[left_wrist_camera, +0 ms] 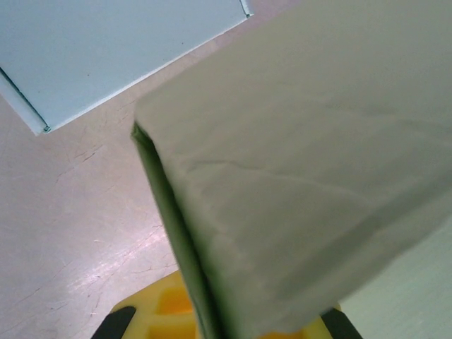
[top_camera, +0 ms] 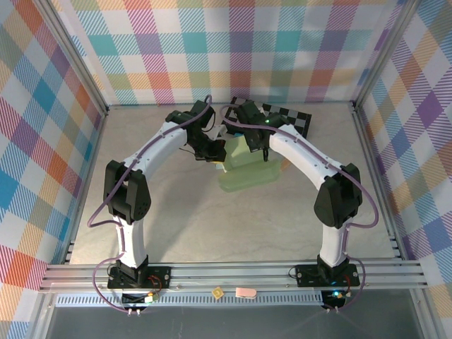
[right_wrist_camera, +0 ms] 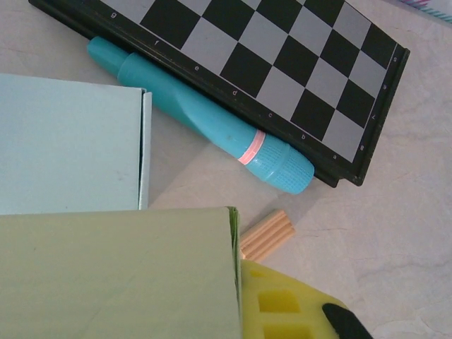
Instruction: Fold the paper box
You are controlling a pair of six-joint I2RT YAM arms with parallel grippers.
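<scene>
Pale-green paper box (top_camera: 248,171) (top_camera: 238,143) tight in left pincer (top_camera: 212,155) and right pincer

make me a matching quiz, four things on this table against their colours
Things:
1. chessboard
2. pen
3. paper box
4. sticks

Colours:
A. teal with a pink ring
B. pale green
C. black and white squares
D. light wood tan

Pairs: 1-C, 2-A, 3-B, 4-D
</scene>
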